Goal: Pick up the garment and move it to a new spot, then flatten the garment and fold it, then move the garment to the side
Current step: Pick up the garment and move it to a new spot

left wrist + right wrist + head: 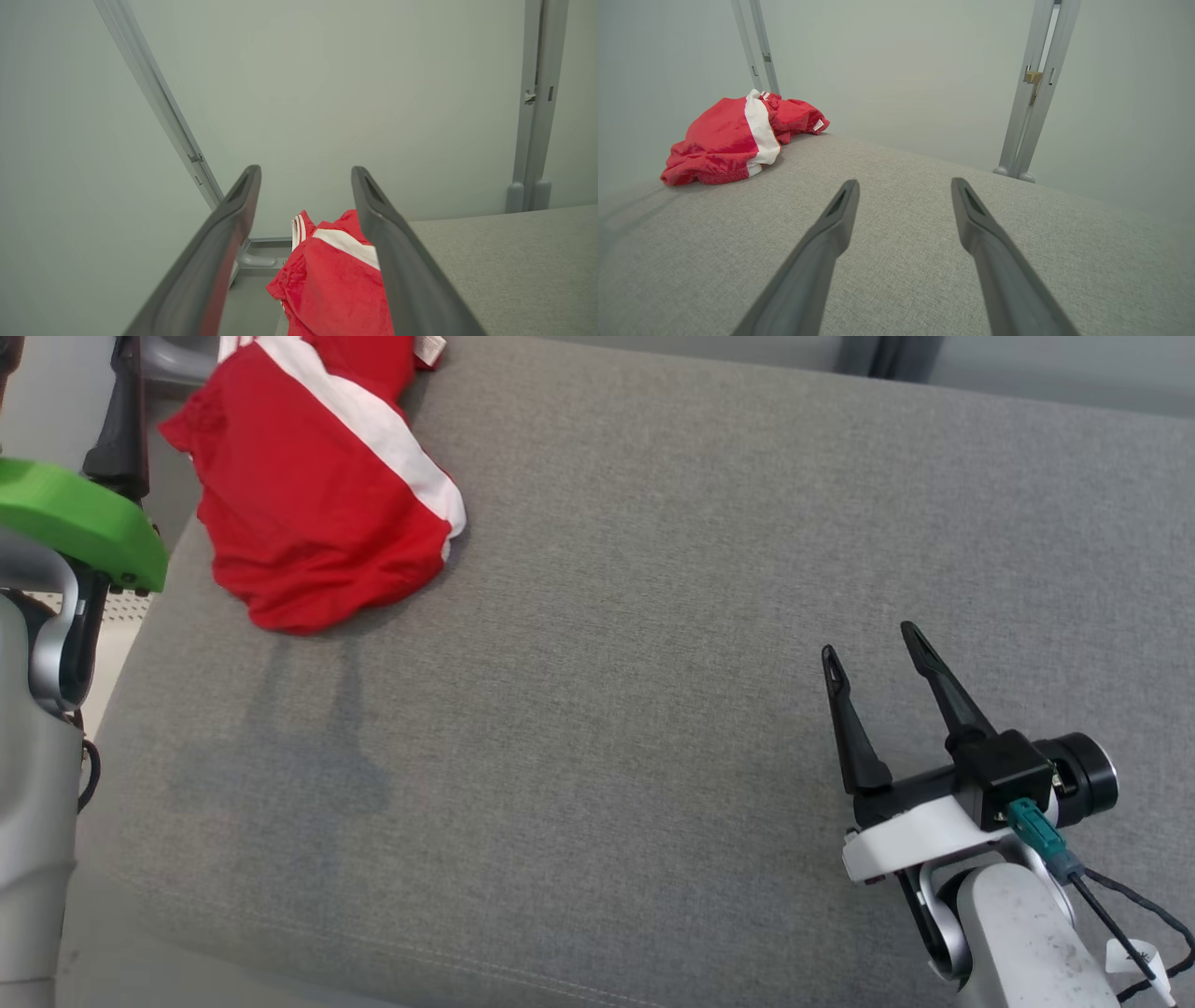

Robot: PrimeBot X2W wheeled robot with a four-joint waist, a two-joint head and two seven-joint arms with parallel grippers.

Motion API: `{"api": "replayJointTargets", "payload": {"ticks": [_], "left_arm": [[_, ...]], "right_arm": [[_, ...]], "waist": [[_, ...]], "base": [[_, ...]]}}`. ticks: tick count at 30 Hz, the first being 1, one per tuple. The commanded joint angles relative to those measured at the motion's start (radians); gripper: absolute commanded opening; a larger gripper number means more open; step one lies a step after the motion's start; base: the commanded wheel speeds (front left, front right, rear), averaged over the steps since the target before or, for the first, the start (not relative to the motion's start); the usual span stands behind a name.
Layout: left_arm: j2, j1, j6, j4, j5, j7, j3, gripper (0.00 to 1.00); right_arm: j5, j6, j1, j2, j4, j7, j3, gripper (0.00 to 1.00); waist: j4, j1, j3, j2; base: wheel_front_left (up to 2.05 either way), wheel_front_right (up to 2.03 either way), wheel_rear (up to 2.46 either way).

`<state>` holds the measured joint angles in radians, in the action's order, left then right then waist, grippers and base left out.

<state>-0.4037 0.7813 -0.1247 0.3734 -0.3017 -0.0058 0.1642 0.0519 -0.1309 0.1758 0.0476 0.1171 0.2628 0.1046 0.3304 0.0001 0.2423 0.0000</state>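
Observation:
The garment is red with a broad white stripe. It lies crumpled at the far left corner of the grey padded surface, partly over its left edge. My left gripper is open and hangs off that edge, just short of the garment, which shows low between its fingers. Nothing is between them. At the near right, my right gripper is open and empty above the surface, pointing away from me. From there the garment lies far off to the left, beyond the gripper.
A pale wall with grey metal posts stands behind the surface. My left arm's green wrist cover sits beside the surface's left edge, over the floor. A thin cable trails from my right wrist.

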Motion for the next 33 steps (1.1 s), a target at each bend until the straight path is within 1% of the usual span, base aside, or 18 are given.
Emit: {"api": "replayJointTargets", "payload": {"ticks": [1,3,7,11,13,16,20,24,25,26,27,29,31,33], "left_arm": [[-0.01,0.028,-0.006,0.028,-0.033,0.037,0.037,1.0],[-0.035,0.063,-0.004,0.066,-0.087,0.082,0.084,1.0],[-0.065,0.073,-0.005,0.127,-0.194,0.158,0.197,1.0],[-0.076,0.061,-0.005,0.186,-0.298,0.22,0.275,1.0],[-0.082,0.054,-0.005,0.213,-0.328,0.24,0.306,1.0],[-0.096,0.047,-0.005,0.258,-0.36,0.258,0.343,1.0],[-0.089,0.041,-0.005,0.315,-0.411,0.275,0.367,1.0],[-0.087,0.039,-0.005,0.352,-0.436,0.275,0.394,1.0],[-0.086,0.038,-0.005,0.362,-0.442,0.273,0.403,0.95],[-0.085,0.038,-0.005,0.368,-0.445,0.271,0.41,0.72],[-0.085,0.04,-0.005,0.374,-0.443,0.263,0.42,0.35],[-0.087,0.054,-0.005,0.385,-0.435,0.227,0.432,0.0],[-0.081,0.077,-0.005,0.396,-0.445,0.169,0.439,0.0],[-0.09,0.087,-0.005,0.393,-0.434,0.151,0.468,0.0]], "right_arm": [[0.008,0.0,0.02,0.005,-0.002,0.003,-0.002,1.0],[0.018,0.0,0.031,0.005,0.0,0.003,-0.005,1.0],[0.034,0.0,0.048,0.004,-0.004,0.003,-0.008,1.0],[0.049,0.0,0.055,0.005,-0.008,0.003,-0.016,1.0],[0.055,0.0,0.059,0.004,-0.01,0.003,-0.018,1.0],[0.06,0.0,0.061,0.004,-0.012,0.003,-0.02,1.0],[0.066,0.0,0.053,0.004,-0.015,0.003,-0.026,1.0],[0.067,0.0,0.043,0.004,-0.018,0.003,-0.027,1.0],[0.067,0.0,0.04,0.004,-0.019,0.003,-0.027,1.0],[0.067,0.0,0.038,0.004,-0.019,0.003,-0.027,1.0],[0.067,0.0,0.037,0.004,-0.018,0.003,-0.029,1.0],[0.067,0.0,0.036,0.004,-0.015,0.003,-0.031,1.0],[0.058,0.0,0.03,0.004,-0.007,0.003,-0.029,1.0],[0.052,0.0,0.026,0.004,-0.003,0.003,-0.025,1.0]], "waist": [[-0.084,-0.0001,0.1,0.0],[-0.096,-0.0001,0.128,0.0],[-0.111,-0.0001,0.172,0.0],[-0.116,-0.0001,0.203,0.0],[-0.118,-0.0001,0.214,0.0],[-0.123,-0.0001,0.227,0.0],[-0.126,-0.0001,0.233,0.0],[-0.128,-0.0001,0.233,0.0],[-0.129,-0.0001,0.232,0.0],[-0.128,-0.0001,0.231,0.0],[-0.128,-0.0001,0.229,0.0],[-0.126,-0.0001,0.224,0.0],[-0.123,-0.0001,0.205,0.0],[-0.12,-0.0001,0.188,0.0]], "base": [[0.0,0.0,0.0],[0.0,0.0,0.0],[0.0,0.0,0.0],[0.0,0.0,0.0],[0.0,0.0,0.0],[0.0,0.0,0.0],[0.0,0.0,0.0],[0.0,0.0,0.0],[0.0,0.0,0.0],[0.0,0.0,0.0],[0.0,0.0,0.0],[0.0,0.0,0.0],[0.0,0.0,0.0],[0.0,0.0,0.0]]}}
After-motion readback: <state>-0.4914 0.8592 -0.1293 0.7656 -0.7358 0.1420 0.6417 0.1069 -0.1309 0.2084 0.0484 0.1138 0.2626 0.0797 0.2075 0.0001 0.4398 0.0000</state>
